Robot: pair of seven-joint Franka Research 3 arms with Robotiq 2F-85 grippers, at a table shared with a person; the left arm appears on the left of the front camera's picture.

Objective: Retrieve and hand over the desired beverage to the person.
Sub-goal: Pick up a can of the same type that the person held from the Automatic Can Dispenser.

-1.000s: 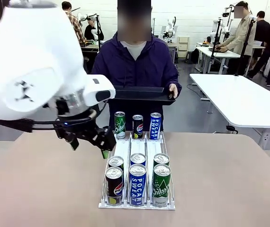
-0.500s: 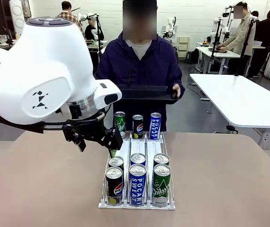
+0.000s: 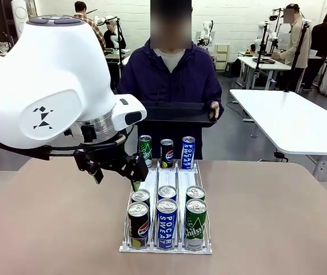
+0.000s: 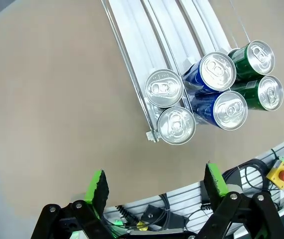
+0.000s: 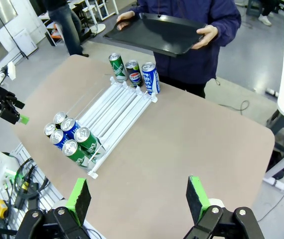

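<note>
Obs.: left gripper (image 4: 155,183) had its jaws wide apart with nothing held. It hung above the table (image 3: 49,229) at the left edge of the white rack (image 3: 150,180), roughly midway along the lanes. In the left wrist view the six near cans (image 4: 216,71) lay beyond the fingertips and off to one side, clear of both green pads (image 4: 96,185).

The right gripper (image 5: 138,198) also had its jaws wide and empty. It was high over the table, well apart from the rack.

Near end of rack: two rows of three. A dark Pepsi can fronted the left lane, with blue Pocari Sweat in the middle and green on the right. The three far cans (image 3: 167,153) stood upright at the far end: green, Pepsi, Pocari Sweat, left to right.

The person (image 3: 172,80) stood at the far side, holding a black tray (image 3: 178,113) in both hands just behind the far cans. Which can was wanted could not be told.
</note>
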